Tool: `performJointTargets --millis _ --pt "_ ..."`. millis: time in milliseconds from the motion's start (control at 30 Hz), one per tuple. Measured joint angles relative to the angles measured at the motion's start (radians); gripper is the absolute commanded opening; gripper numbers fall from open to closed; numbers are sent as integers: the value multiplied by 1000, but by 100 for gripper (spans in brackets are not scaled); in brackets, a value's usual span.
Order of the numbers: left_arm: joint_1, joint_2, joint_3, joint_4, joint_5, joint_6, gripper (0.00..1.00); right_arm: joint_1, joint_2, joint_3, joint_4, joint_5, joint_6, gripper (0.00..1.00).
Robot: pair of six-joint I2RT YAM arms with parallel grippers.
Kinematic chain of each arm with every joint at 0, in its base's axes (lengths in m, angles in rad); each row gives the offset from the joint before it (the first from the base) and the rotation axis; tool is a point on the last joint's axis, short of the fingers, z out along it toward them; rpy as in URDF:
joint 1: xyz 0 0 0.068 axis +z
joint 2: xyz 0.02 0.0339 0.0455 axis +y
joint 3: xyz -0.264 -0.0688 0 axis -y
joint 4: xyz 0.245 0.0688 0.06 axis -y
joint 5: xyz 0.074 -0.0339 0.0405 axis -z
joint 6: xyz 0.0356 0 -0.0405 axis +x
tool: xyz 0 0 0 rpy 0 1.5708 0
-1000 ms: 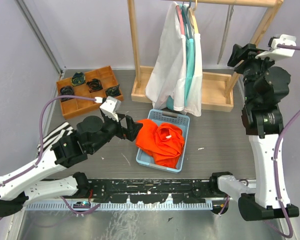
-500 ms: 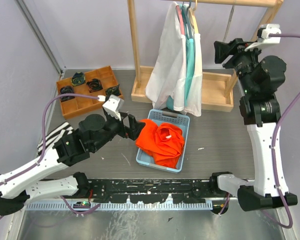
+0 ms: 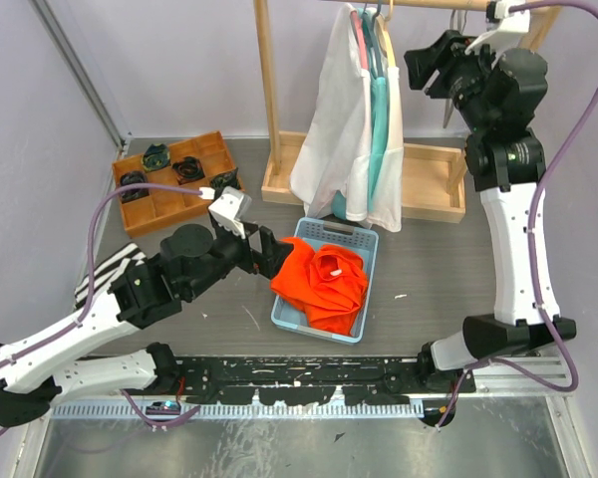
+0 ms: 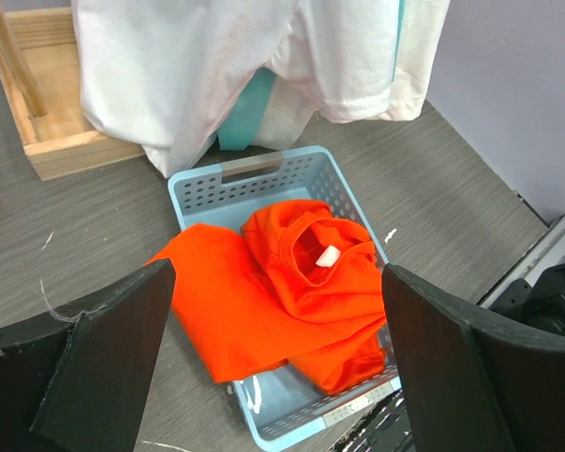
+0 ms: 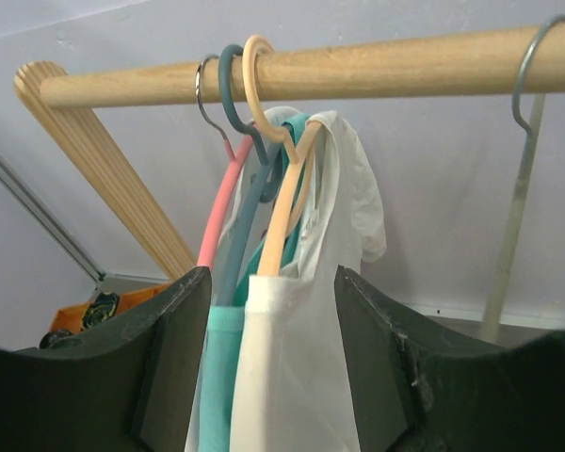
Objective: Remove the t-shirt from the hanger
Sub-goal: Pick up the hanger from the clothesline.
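Grey tabletop: at your left, the left hand gapes empty beside a basket holding an orange shirt. The white t-shirt hangs on its hanger, not yet removed. The right hand hovers near, parted and empty.

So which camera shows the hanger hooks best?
The right wrist view: the hanger hooks loop over the wooden rail close up. The top view crops them at its edge; the left wrist view shows only shirt hems.

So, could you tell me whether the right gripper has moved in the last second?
Yes. The right gripper has swung left, from beside the rack toward the hangers.
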Motion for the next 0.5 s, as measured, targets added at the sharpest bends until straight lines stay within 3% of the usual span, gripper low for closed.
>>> performJointTargets --millis 200,500 --pt "0 0 18 1 9 -1 98 41 117 141 -68 29 -15 61" --pt "0 -2 18 1 10 -1 98 108 166 146 -152 115 -50 59"
